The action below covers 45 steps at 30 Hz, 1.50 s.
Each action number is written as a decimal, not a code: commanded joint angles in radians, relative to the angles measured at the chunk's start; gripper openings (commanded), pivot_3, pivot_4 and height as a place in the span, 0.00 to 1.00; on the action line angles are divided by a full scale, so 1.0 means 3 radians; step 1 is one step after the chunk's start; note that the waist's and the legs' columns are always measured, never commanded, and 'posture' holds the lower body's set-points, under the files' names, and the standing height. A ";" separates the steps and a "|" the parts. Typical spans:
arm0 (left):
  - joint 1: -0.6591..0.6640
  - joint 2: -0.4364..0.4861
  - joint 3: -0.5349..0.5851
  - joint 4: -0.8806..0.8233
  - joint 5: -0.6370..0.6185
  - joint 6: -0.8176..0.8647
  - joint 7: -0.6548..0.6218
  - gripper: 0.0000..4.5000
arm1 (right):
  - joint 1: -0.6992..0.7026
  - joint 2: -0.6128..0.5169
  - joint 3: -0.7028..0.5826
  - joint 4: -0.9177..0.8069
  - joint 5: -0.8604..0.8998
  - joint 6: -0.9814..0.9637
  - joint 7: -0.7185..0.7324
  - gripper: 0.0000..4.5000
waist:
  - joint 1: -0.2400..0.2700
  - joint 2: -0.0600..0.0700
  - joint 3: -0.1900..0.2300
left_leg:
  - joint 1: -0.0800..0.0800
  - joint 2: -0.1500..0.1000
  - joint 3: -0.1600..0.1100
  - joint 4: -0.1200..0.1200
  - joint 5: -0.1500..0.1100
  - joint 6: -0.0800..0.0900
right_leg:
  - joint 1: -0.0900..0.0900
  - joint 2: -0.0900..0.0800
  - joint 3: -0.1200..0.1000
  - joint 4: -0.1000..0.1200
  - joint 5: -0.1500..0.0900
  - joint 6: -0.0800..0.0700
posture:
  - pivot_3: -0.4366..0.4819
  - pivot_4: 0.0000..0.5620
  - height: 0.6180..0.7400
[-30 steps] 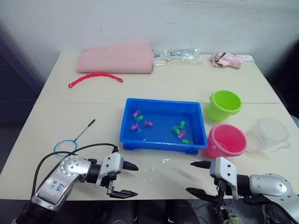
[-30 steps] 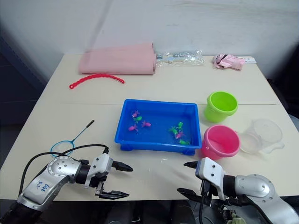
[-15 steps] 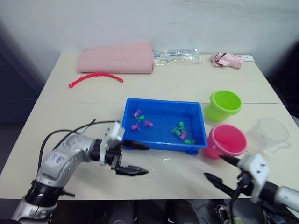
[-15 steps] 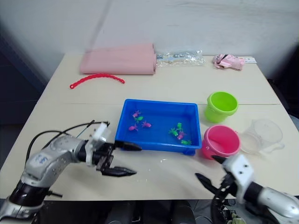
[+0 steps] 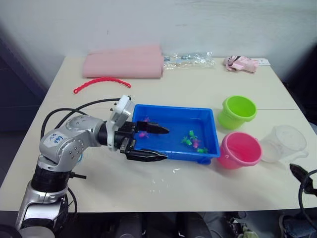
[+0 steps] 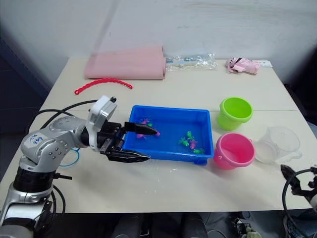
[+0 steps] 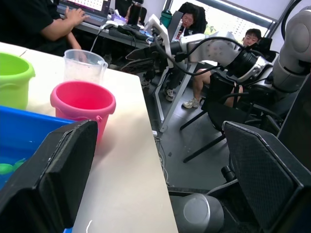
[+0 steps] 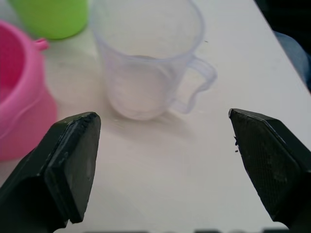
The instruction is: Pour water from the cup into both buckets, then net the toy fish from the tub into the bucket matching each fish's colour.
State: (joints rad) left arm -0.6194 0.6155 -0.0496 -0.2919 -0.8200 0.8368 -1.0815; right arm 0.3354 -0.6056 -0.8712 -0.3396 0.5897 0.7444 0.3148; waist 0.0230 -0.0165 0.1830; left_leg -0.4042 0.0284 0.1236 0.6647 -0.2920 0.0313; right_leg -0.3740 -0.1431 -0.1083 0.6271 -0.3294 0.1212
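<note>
The left gripper [image 5: 157, 143] has its two black fingers spread wide and holds nothing. Its upper finger reaches over the near-left corner of the shallow rectangular bright blue plastic tub [image 5: 213, 133], close to a tiny pink toy fish [image 5: 144, 120]; its lower finger lies in front of the tub's near wall, above the pale tabletop [image 5: 188, 89].

More small pink and green plastic fish [image 5: 194, 141] sit in the tub's right half. A small round net with a light blue rim [image 6: 73, 156] lies on the table on the robot's left, mostly hidden behind the left arm.

The right gripper [image 8: 165, 160] is also wide open and empty. Ahead of it, between the lines of its fingers but apart from both, stands the clear colourless plastic measuring cup [image 8: 146, 58], upright, handle towards the right finger [image 8: 272, 160]. Just beside the cup is the bright pink round plastic bucket [image 5: 239, 148], and beyond that the lime green bucket [image 5: 237, 111], both upright to the right of the tub.

At the table's far edge lie a red beaded curved strip [image 5: 101, 82] and a folded pink cloth [image 5: 124, 64].
</note>
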 commanded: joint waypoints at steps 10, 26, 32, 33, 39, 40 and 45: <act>-0.0142 -0.0146 -0.0009 -0.0033 0.0070 -0.0029 0.0218 0.99 | -0.0824 0.0026 0.0303 0.0802 -0.0526 -0.0346 -0.0548 1.00 | -0.0006 0.0025 -0.0006 | 0.0000 0.0003 0.0004 -0.0002 0.0007 -0.0004 | -0.0004 0.0008 0.0004 0.0001 0.0000 0.0000 | 0.48 0.27 0.98; -0.0146 -0.0078 0.0065 -0.0097 0.0052 -0.0009 0.0290 1.00 | -0.1210 0.0074 0.0604 0.1361 -0.0823 -0.0864 -0.0616 0.63 | -0.0013 0.0030 -0.0006 | 0.0000 0.0005 0.0005 -0.0001 0.0008 -0.0005 | -0.0004 0.0010 0.0006 0.0001 0.0000 0.0000 | 0.48 0.27 0.98; -0.0154 -0.0044 0.0072 -0.0114 0.0055 -0.0021 0.0311 1.00 | -0.1295 0.0117 0.0630 0.1559 -0.0758 -0.1124 -0.0484 0.63 | -0.0014 0.0031 -0.0006 | 0.0000 0.0005 0.0005 -0.0002 0.0008 -0.0006 | -0.0004 0.0011 0.0006 0.0001 0.0000 0.0000 | 0.48 0.27 0.98; -0.0155 -0.0040 0.0073 -0.0115 0.0057 -0.0021 0.0311 1.00 | -0.1307 0.0128 0.0632 0.1591 -0.0735 -0.1159 -0.0444 0.63 | -0.0018 0.0031 -0.0006 | 0.0000 0.0005 0.0006 -0.0002 0.0008 -0.0006 | -0.0004 0.0011 0.0006 0.0001 0.0000 0.0000 | 0.48 0.27 0.98; -0.0171 -0.0007 0.0065 -0.0112 0.0079 -0.0047 0.0297 1.00 | -0.1342 0.0204 0.0624 0.1731 -0.0590 -0.1282 -0.0204 0.35 | -0.0036 0.0031 -0.0006 | 0.0000 0.0007 0.0005 -0.0002 0.0008 -0.0006 | -0.0004 0.0012 0.0006 0.0002 0.0000 0.0000 | 0.48 0.27 0.98; -0.0176 0.0000 0.0062 -0.0105 0.0085 -0.0054 0.0289 1.00 | -0.1344 0.0216 0.0621 0.1749 -0.0568 -0.1304 -0.0167 0.25 | -0.0037 0.0031 -0.0006 | 0.0000 0.0007 0.0005 -0.0002 0.0008 -0.0006 | -0.0004 0.0012 0.0006 0.0002 0.0000 0.0000 | 0.48 0.27 0.98; -0.0205 0.0021 0.0048 -0.0067 0.0115 -0.0088 0.0253 1.00 | -0.1323 0.0259 0.0607 0.1768 -0.0466 -0.1353 -0.0061 0.01 | -0.0045 0.0031 -0.0006 | 0.0000 0.0007 0.0005 -0.0002 0.0008 -0.0006 | -0.0003 0.0012 0.0006 0.0001 0.0000 0.0000 | 0.48 0.27 0.98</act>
State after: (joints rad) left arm -0.6606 0.6111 -0.0503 -0.2982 -0.7908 0.8271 -0.9970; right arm -0.0713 -0.5323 -0.6740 0.2000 0.4275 0.3509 0.2809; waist 0.0094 -0.0071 0.1811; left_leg -0.4041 0.0305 0.1250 0.6642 -0.2895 0.0294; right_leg -0.3750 -0.1395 -0.1065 0.6276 -0.3294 0.1213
